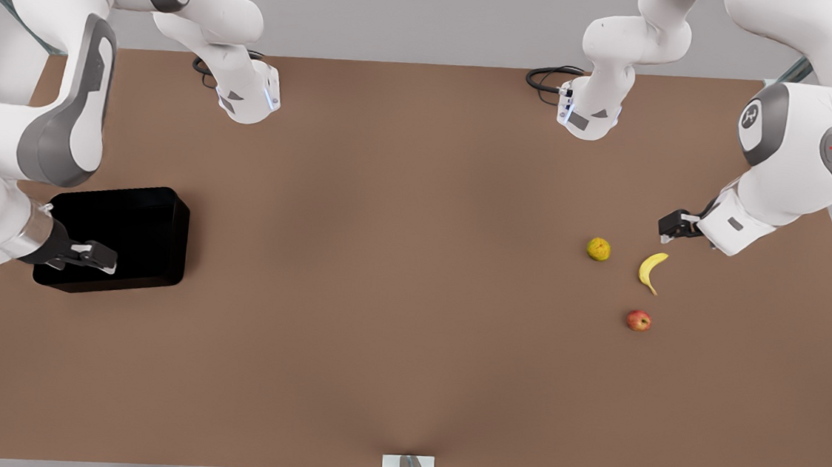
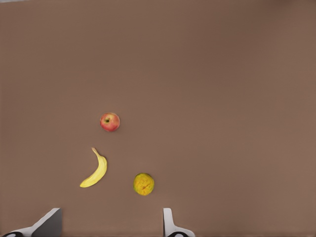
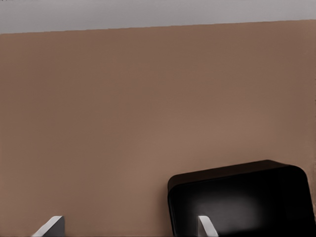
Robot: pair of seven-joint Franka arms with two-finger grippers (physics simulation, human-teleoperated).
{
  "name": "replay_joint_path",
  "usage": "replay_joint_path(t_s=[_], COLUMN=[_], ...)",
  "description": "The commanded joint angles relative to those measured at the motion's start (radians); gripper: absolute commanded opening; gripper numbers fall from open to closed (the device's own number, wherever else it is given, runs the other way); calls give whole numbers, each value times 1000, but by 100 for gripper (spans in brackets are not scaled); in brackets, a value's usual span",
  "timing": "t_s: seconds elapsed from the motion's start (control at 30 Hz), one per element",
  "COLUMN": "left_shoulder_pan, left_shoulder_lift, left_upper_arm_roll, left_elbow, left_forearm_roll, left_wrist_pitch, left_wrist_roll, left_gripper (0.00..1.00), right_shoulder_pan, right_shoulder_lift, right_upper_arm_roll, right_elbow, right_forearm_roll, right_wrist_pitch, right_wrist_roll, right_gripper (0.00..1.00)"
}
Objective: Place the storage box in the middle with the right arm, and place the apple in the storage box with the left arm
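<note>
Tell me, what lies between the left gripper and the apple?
In the front view, the banana lies between the left gripper and the apple.

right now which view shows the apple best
The left wrist view: the apple is closest there, stem dimple visible, lying apart from the banana. The front view shows it smaller, on its right side.

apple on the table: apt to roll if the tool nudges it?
Probably: the apple looks round and lies free on the flat table, so an off-centre nudge may roll it. It seems rigid. The left tool is open above the banana.
</note>
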Motion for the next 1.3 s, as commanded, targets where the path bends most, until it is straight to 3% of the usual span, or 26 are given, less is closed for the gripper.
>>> replay_joint_path(t_s=[0.0, 0.07, 0.13, 0.27, 0.4, 0.57, 0.67, 0.77, 1.07, 1.13, 1.27], left_shoulder_pan=[1, 1, 41, 93, 96, 168, 194, 191, 176, 177, 181], left_shoulder_lift=[1, 27, 145, 301, 374, 437, 474, 472, 528, 540, 571], left_upper_arm_roll=[0, 0, 0, 1, 0, -2, -2, -5, -5, -5, -3], left_elbow=[-2, 0, 0, -185, -207, -229, -275, -282, -261, -261, -261], left_forearm_roll=[1, 1, 1, -1, -1, 1, 1, 1, 1, 1, 1], left_wrist_pitch=[0, 1, 12, 406, 511, 650, 768, 770, 781, 794, 817], left_wrist_roll=[0, 0, 2, 2, 2, 12, 31, 31, 29, 31, 31], left_gripper=[100, 100, 100, 99, 99, 99, 99, 99, 99, 99, 99], right_shoulder_pan=[-6, -13, -56, -257, -297, -421, -547, -671, -765, -835, -849], right_shoulder_lift=[0, -1, -3, -70, -100, -6, 94, 140, 154, 143, 180], right_upper_arm_roll=[1, 1, -1, 4, 20, 63, 143, 244, 254, 318, 317], right_elbow=[-1, -1, -4, -148, -386, -384, -387, -389, -553, -607, -613], right_forearm_roll=[0, 0, -2, -46, -118, -118, -135, -202, -268, -290, -345], right_wrist_pitch=[-2, -17, -63, -56, 219, 329, 402, 423, 606, 649, 688], right_wrist_roll=[-1, -1, -4, -224, -410, -511, -536, -539, -539, -537, -534], right_gripper=[100, 100, 100, 100, 100, 100, 100, 100, 100, 100, 100])
